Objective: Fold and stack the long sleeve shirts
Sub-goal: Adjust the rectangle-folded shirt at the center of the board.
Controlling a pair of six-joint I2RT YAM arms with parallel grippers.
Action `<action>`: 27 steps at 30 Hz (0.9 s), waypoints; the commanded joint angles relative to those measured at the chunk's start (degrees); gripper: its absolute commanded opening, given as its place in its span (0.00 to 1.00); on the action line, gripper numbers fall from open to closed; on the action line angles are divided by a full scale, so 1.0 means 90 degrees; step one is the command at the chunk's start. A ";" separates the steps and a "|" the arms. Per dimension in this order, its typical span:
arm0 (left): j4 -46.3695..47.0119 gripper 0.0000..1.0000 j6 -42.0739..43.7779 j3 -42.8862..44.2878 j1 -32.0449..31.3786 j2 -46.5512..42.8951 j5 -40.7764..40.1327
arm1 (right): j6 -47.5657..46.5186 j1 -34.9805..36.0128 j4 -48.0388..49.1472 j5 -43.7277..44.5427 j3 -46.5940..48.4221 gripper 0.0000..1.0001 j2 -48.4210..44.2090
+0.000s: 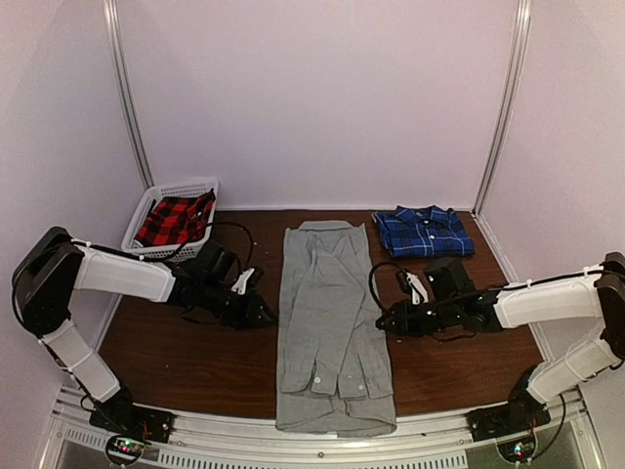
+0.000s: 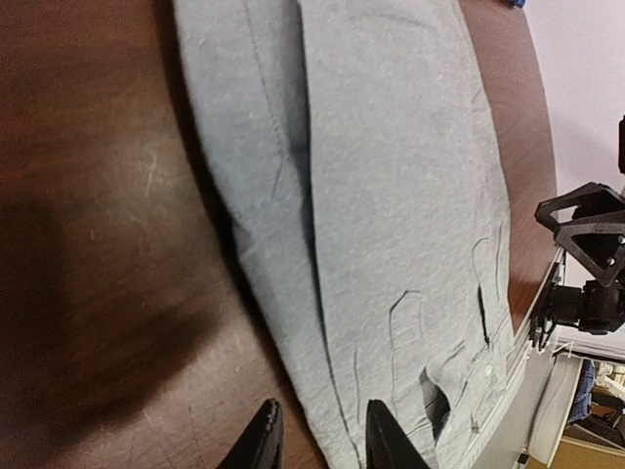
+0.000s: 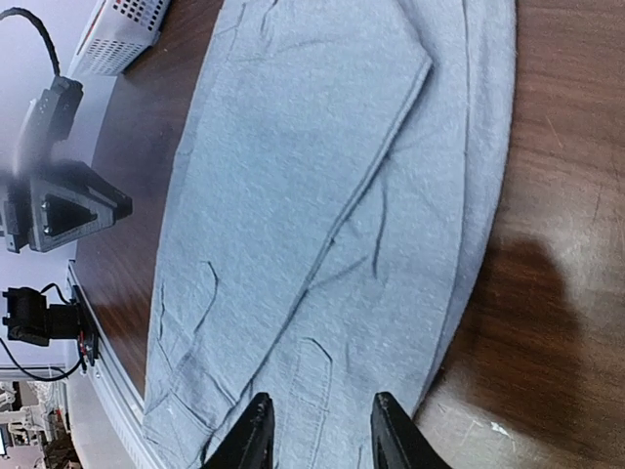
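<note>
The light grey shirt [image 1: 330, 322] lies as a long narrow strip down the middle of the table, sides folded in, its near end hanging over the front edge. It fills the left wrist view [image 2: 391, 195] and the right wrist view [image 3: 322, 215]. The dark blue plaid shirt [image 1: 423, 231] lies folded at the back right. My left gripper [image 1: 266, 315] is open and empty at the grey shirt's left edge [image 2: 317, 440]. My right gripper [image 1: 384, 320] is open and empty over its right edge [image 3: 317, 435].
A white basket [image 1: 156, 207] at the back left holds a red and black plaid garment [image 1: 176, 221]. Bare brown table [image 1: 186, 362] lies on both sides of the grey shirt. White walls close the back and sides.
</note>
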 commanded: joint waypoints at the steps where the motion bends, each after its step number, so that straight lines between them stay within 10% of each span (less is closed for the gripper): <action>1: 0.0443 0.31 -0.0107 -0.0230 -0.0014 -0.0122 0.0050 | 0.0109 0.0054 -0.0196 0.0668 -0.0226 0.36 -0.0106; 27: 0.0497 0.27 0.0111 0.0845 -0.0014 0.1390 -0.0776 | 0.0074 -0.0079 0.0324 0.1325 0.0733 0.34 0.1745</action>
